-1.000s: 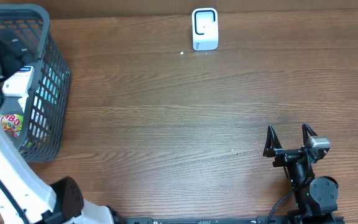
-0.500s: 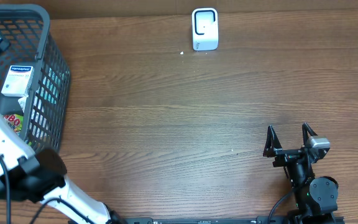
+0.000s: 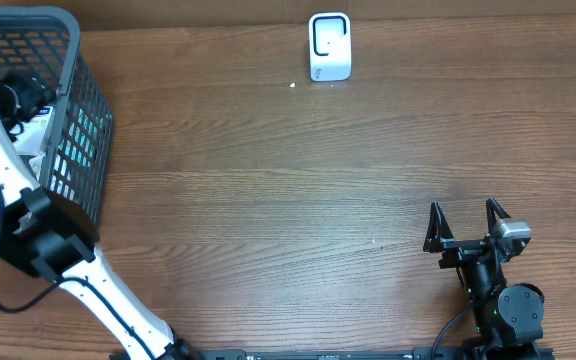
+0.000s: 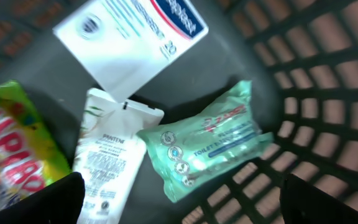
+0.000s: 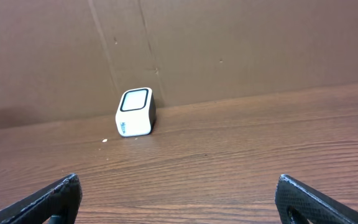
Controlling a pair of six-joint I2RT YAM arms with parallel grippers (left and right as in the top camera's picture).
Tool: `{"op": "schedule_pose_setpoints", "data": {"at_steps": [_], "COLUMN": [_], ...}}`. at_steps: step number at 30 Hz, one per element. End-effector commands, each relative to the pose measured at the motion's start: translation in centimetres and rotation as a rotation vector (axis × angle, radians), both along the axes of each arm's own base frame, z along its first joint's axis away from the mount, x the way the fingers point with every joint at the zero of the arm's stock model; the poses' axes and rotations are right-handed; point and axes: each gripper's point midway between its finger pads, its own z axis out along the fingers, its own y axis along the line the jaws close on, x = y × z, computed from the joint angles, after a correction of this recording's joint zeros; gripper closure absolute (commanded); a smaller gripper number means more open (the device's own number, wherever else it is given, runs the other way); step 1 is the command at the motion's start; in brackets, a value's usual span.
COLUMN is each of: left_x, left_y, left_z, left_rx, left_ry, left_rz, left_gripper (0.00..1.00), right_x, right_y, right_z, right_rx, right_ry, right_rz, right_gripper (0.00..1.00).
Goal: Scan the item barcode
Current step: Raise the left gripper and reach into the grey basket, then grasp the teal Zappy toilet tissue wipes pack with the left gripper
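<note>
**Left arm over the basket, jaws wide, nothing held**

Wooden table (image 3: 268, 200) runs wall to wall, with a grey plastic basket (image 3: 78, 130) at its left edge and a white barcode scanner (image 3: 329, 46) standing upright at the far middle. From the near-left corner the white left arm climbs to a dark elbow, then reaches over the basket toward its far end, its wrist tipped down inside the rim. The left gripper (image 4: 182, 208) hangs spread above the goods, gripping nothing. Below it lie a white box (image 4: 132, 43), a white Pantene sachet (image 4: 114, 162), a green wipes pack (image 4: 207, 146) against the mesh wall, and a yellow-green sweets bag (image 4: 14, 149); all are in the basket, well apart from the scanner. The right arm sits folded at the near right, and the right gripper (image 3: 465, 222) is splayed and empty, facing the scanner.
</note>
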Motion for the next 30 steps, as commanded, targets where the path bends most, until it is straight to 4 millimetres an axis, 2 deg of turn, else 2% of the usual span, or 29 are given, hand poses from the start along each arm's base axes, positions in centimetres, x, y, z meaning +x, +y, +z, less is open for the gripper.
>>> {"op": "schedule_pose_setpoints", "data": {"at_steps": [1,7,9,12,22,25,28,30], "left_x": [1.0,1.6,1.5,1.5,1.5,2.0,2.9,2.9], "left_y": [-0.9,-1.5,-1.8,-2.1,-1.9,-3.0,-4.6,-5.2], "left_z": [-1.7,-5.3,-6.4,-7.5,-8.8,-9.1,-8.3,-7.8], "left_rx": [0.004,-0.042,-0.061,-0.071,-0.061,-0.112,-0.191,-0.225], "left_ry": [0.031,0.069,0.094,0.115,0.140,0.110,0.022,-0.003], "left_rz": [-0.110,-0.212,-0.225,-0.230,-0.255,-0.311,-0.389,-0.426], "left_gripper": [0.07,0.07,0.12,0.13,0.14,0.13,0.10,0.08], "right_x": [0.0,0.0,0.0,0.0,0.0,0.0,0.0,0.0], "right_y": [0.0,0.0,0.0,0.0,0.0,0.0,0.0,0.0], "right_z": [-0.2,-0.2,-0.2,-0.2,-0.2,-0.2,-0.2,-0.2], "right_rx": [-0.004,-0.004,-0.004,-0.004,-0.004,-0.004,-0.004,-0.004], "right_ry": [-0.004,-0.004,-0.004,-0.004,-0.004,-0.004,-0.004,-0.004], "right_rz": [-0.003,-0.003,-0.003,-0.003,-0.003,-0.003,-0.003,-0.003], "right_gripper": [0.00,0.00,0.00,0.00,0.00,0.00,0.00,0.00]}}
